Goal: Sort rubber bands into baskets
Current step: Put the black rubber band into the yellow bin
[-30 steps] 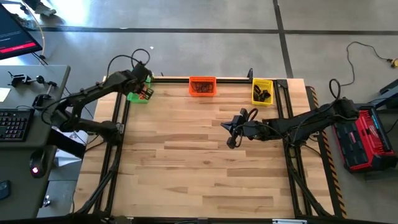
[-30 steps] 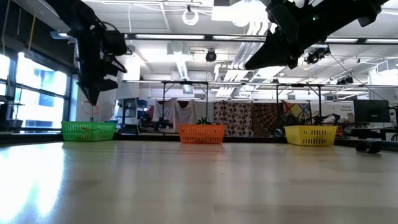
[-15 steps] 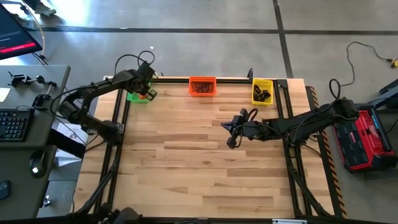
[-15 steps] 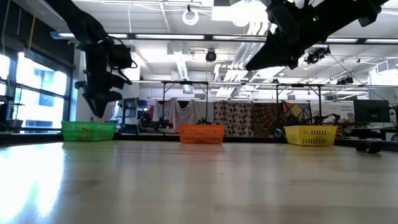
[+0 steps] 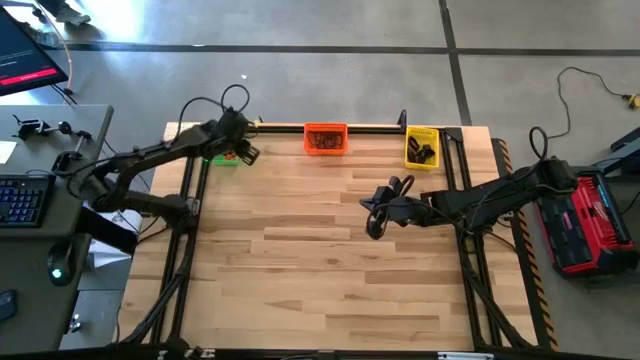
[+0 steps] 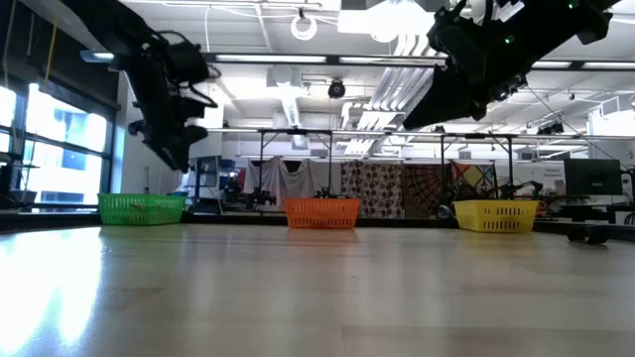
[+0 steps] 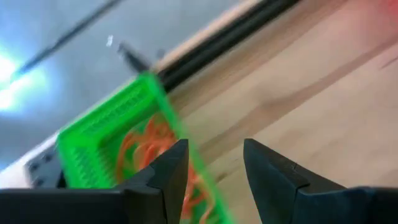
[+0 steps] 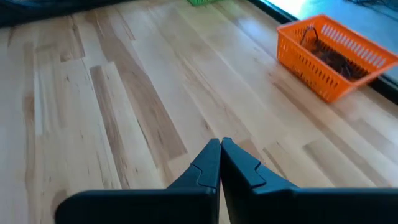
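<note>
The left arm is stretched toward the far left corner of the counter, its left tool [image 7: 214, 171] held aloft with the two fingers parted and nothing seen between them. The right arm is reached in from the right side, raised over mid-counter; the right tool [image 8: 220, 155] is pressed shut, apparently empty.

A keyboard [image 5: 22, 200] sits left of the wooden table [image 5: 320, 270]; a red case [image 5: 588, 222] lies right.
</note>
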Controlling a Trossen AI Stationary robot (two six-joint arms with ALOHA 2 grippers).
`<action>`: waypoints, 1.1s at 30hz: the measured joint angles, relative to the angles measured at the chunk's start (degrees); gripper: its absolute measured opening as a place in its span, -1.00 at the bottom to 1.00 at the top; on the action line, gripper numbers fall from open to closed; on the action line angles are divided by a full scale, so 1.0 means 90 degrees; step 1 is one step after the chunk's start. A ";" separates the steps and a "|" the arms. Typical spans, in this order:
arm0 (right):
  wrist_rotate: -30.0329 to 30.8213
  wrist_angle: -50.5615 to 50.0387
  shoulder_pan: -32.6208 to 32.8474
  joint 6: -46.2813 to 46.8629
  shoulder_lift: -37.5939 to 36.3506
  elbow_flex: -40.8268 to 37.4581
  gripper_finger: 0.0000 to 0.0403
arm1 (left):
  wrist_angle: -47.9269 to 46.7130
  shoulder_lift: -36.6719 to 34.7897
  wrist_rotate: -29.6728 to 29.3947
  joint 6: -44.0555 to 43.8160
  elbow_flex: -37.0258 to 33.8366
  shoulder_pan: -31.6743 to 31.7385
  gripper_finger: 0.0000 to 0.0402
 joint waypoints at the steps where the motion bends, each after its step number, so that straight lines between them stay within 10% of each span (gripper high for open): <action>1: 0.0000 -0.0068 0.0000 0.0038 0.0000 0.0000 -1.00 | 0.0225 -0.0152 0.0002 -0.0060 -0.0117 -0.0148 -0.27; 15: -0.0090 -0.2007 0.0000 0.1809 -0.0002 0.0002 -0.96 | 0.2957 -0.1870 0.0633 -0.0528 -0.1417 -0.2506 -0.27; 33: -0.0637 -0.5448 0.0000 0.5625 -0.0001 0.0002 -0.34 | 0.7015 -0.1912 0.1665 -0.0128 -0.3436 -0.4186 -0.27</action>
